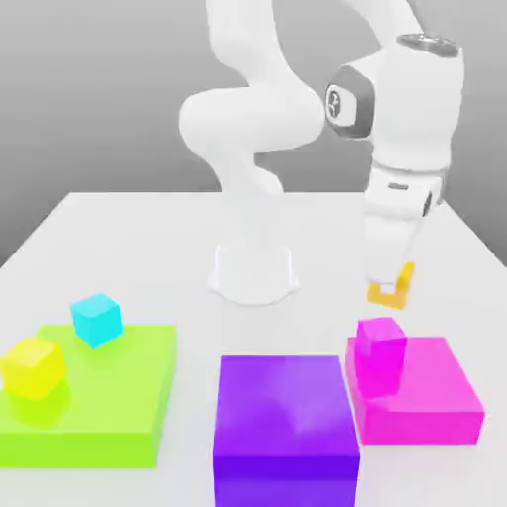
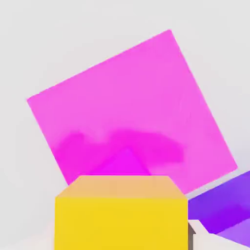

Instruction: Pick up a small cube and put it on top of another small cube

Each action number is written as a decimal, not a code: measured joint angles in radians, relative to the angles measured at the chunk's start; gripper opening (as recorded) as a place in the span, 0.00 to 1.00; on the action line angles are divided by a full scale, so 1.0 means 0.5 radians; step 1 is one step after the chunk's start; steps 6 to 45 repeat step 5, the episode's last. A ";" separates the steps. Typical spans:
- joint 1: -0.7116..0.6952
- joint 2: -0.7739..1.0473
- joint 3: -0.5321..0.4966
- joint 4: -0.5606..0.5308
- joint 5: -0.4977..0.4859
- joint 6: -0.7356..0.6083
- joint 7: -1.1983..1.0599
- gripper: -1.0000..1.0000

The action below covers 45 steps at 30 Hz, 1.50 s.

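The hand (image 1: 389, 287) grips the orange cube (image 1: 386, 290) above the magenta cube (image 1: 380, 337).

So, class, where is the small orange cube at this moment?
In the exterior view the small orange cube is on the right, held off the table in the gripper, just above and behind the small magenta cube.

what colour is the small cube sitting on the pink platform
Magenta, a close match to the pink platform beneath it. The small cube shows best in the exterior view.
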 joint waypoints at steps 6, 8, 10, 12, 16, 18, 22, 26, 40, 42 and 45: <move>-0.014 0.134 0.015 -0.027 -0.020 0.161 0.015 1.00; -0.014 0.134 0.015 -0.027 -0.020 0.161 0.015 1.00; -0.014 0.134 0.015 -0.027 -0.020 0.161 0.015 1.00; -0.014 0.134 0.015 -0.027 -0.020 0.161 0.015 1.00; -0.014 0.134 0.015 -0.027 -0.020 0.161 0.015 1.00; -0.014 0.134 0.015 -0.027 -0.020 0.161 0.015 1.00; -0.014 0.134 0.015 -0.027 -0.020 0.161 0.015 1.00; -0.014 0.134 0.015 -0.027 -0.020 0.161 0.015 1.00; -0.014 0.134 0.015 -0.027 -0.020 0.161 0.015 1.00; -0.014 0.134 0.015 -0.027 -0.020 0.161 0.015 1.00; -0.014 0.134 0.015 -0.027 -0.020 0.161 0.015 1.00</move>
